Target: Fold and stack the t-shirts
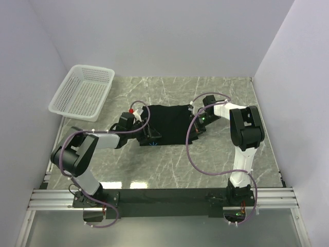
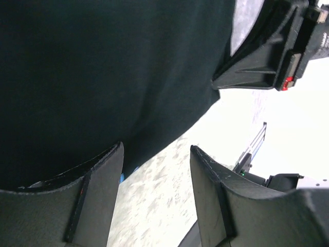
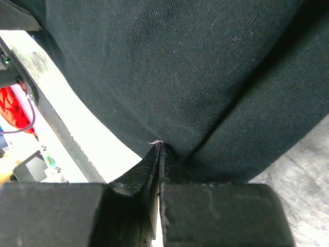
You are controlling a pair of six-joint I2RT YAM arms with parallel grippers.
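Table: grey marbled table (image 1: pixel 216 164). A white basket (image 1: pixel 85 92) sits far off behind the left claw (image 2: pixel 157 170), well apart from the action.
T-shirt: one black t-shirt (image 1: pixel 167 123) lies flat mid-table, stretched between the two claws with its long axis running claw to claw.
Right claw: the right claw (image 3: pixel 159 149) has its jaws pressed together on a pinch of the shirt's edge, and the cloth puckers right at the tips. The rest of the shirt spreads straight ahead of it.
Left claw: jaws apart, nothing but bare table between them. The hem lies just ahead and off toward its left finger (image 2: pixel 97 190). I cannot tell whether that finger touches the cloth.
What it turns on: the right side has its bite and the left doesn't. I'd say the left claw must slide sideways onto the hem before closing.
Views: the overhead view shows both claws at opposite edges but hides the jaws. The wrist views settle them.
Smallest: a blue mark (image 2: pixel 122 178) peeks out at the left finger's tip.
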